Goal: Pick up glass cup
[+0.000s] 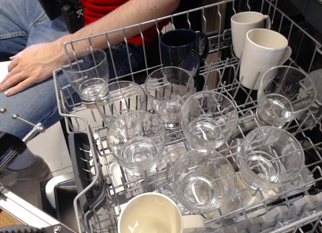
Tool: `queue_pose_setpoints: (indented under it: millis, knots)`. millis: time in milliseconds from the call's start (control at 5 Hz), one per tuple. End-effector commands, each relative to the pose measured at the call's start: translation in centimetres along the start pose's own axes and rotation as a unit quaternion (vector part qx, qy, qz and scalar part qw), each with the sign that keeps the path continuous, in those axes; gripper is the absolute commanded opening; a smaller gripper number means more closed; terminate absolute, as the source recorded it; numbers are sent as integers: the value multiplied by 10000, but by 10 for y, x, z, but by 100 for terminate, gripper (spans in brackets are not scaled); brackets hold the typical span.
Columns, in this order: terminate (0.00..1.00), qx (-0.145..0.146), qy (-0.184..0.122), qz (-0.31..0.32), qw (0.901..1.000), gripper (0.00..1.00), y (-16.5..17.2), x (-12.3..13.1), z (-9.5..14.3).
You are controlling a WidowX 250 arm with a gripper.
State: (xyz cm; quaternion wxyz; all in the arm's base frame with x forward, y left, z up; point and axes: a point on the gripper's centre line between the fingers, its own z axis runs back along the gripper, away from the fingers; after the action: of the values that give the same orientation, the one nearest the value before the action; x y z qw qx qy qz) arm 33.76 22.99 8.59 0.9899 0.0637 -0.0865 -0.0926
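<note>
Several clear glass cups stand upright in a grey wire dishwasher rack (68, 99). One glass cup (84, 72) is at the rack's back left corner and another (136, 140) is at the front left. More stand in the middle (209, 117), at the front (204, 178) and at the right (284, 92). Black gripper fingers show at the top left. Metal and black parts (22, 130) at the left edge lie outside the rack, and I cannot tell whether they belong to the arm.
A dark blue handled mug (181, 49) stands at the rack's back, with two cream mugs (262, 54) at the back right and one (151, 217) at the front edge. A person's hand (30, 67) rests on a knee just left of the rack.
</note>
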Motion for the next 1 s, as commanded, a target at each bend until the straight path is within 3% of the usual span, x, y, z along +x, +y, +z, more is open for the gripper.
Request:
queue_pose_setpoints:
  millis: [0, 400, 800]
  knots:
    - [0, 0, 0, 0, 10000, 100, 0, 0, 0]
    - [0, 134, -490, -669, 9965, 100, -1, 3, -38]
    - [0, 534, -807, -974, 9905, 100, -4, 5, -75]
